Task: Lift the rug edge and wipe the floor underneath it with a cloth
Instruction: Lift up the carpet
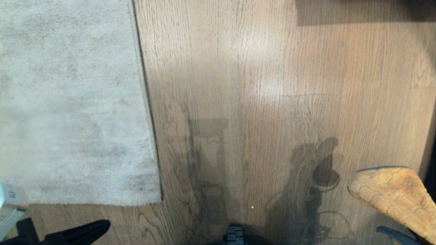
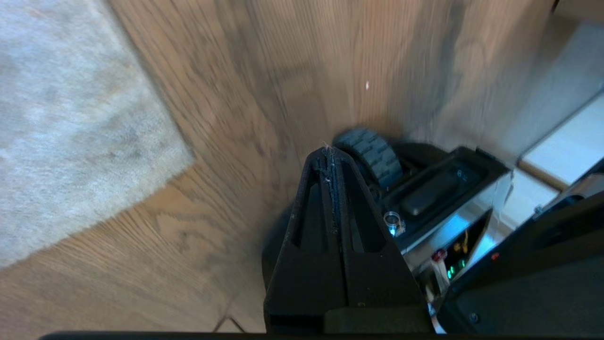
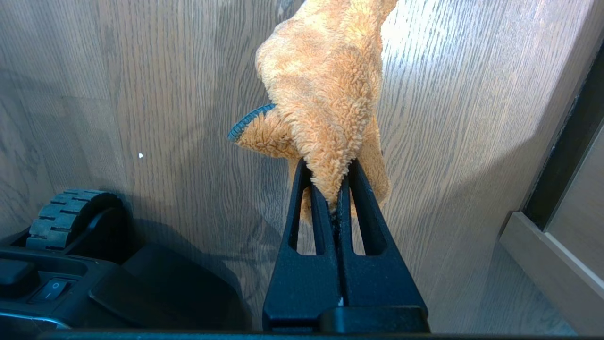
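Rug [image 1: 68, 102], one, pale grey and lying flat on the floor [image 1: 272, 68] of brown wood planks; its long straight rug edge [image 1: 144, 102] runs away from the robot, ending at one near corner. One cloth [image 3: 325, 85], orange and fluffy with a strip of blue trim, hangs pinched in the right gripper [image 3: 338, 198], whose fingers are clamped together on a fold of it, above bare planks and well apart from the rug. Two grippers in all: the left gripper [image 2: 331, 156] has its fingers pressed together on nothing, with the rug's corner ahead of it and off to one side, not touching.

The head view alone shows the whole run of the rug edge, with the left gripper's dark tip at the bottom near the rug's short border and the cloth at the far right. The left wrist view shows one grey treaded wheel [image 2: 373, 156] of the robot's base just past the fingertips, beside a dark panel with small lights. The right wrist view alone shows the pinch on the cloth, and a pale furniture edge [image 3: 547, 264] off to the gripper's outer side.
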Robot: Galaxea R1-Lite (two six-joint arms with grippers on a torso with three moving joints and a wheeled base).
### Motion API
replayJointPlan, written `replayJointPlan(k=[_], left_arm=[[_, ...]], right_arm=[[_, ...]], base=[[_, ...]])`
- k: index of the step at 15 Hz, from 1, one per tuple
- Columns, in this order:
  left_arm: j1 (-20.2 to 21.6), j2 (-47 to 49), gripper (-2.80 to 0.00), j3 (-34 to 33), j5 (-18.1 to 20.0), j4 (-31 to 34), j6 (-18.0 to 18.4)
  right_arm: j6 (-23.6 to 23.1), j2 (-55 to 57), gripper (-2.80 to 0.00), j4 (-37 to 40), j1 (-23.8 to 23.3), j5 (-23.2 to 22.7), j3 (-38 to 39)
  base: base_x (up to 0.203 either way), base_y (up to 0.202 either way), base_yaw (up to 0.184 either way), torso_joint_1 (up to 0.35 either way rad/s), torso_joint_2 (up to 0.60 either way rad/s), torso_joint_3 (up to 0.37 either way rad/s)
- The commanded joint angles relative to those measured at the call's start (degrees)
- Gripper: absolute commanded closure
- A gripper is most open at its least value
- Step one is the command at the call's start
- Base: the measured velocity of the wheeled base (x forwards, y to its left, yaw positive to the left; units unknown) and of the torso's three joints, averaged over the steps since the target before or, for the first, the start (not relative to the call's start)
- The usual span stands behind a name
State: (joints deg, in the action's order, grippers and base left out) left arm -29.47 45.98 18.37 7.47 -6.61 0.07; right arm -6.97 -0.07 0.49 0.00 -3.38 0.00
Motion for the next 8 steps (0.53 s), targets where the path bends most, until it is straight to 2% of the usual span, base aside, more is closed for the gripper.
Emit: replayJointPlan(k=[1,4,8], left_arm=[[-0.5,5.2,0.00,0.6,-0.8,0.1,-0.1],[-0.5,9.0,0.00,0.9,-6.3,0.1,-0.2],[-0.4,18.8,0.00,4.1,-7.8,0.1,-0.2]], right_arm=[[-0.1,0.1,0.00,0.0,0.0,-0.1,0.0],[-0.1,0.1,0.00,0.0,0.0,-0.1,0.0],[-0.1,0.1,0.00,0.0,0.0,-0.1,0.0]], base=[[0.000,0.000,0.000,0.000,0.00,0.000],[0.000,0.000,0.000,0.000,0.00,0.000],[0.000,0.000,0.000,0.000,0.00,0.000]])
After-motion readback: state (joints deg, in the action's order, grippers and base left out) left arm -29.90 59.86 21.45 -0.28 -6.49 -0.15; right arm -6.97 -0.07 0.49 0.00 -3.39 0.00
